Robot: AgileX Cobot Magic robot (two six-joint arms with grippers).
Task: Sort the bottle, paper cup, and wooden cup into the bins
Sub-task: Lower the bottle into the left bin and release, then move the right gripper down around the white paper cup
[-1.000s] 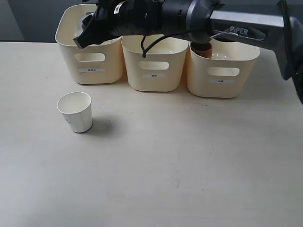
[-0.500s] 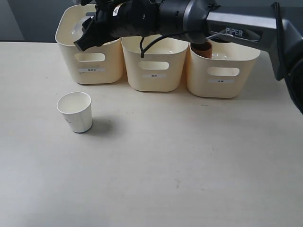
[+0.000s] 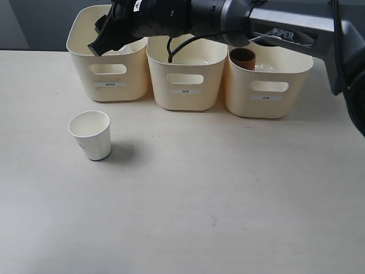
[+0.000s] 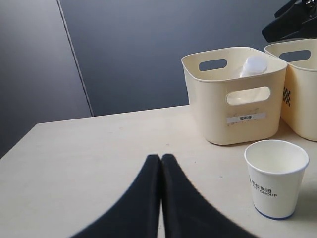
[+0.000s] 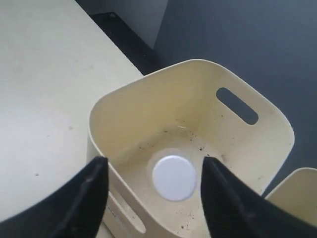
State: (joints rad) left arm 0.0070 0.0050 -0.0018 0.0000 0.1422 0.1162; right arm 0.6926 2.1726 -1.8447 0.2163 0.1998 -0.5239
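A pale, faintly speckled table (image 3: 228, 217) stands before a dark grey wall (image 4: 138, 49), seemingly of two panels.

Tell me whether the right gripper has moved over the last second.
Yes. The right gripper has risen slightly against the rim of the left bin, and its arm now hides less of the wooden cup in the right bin.
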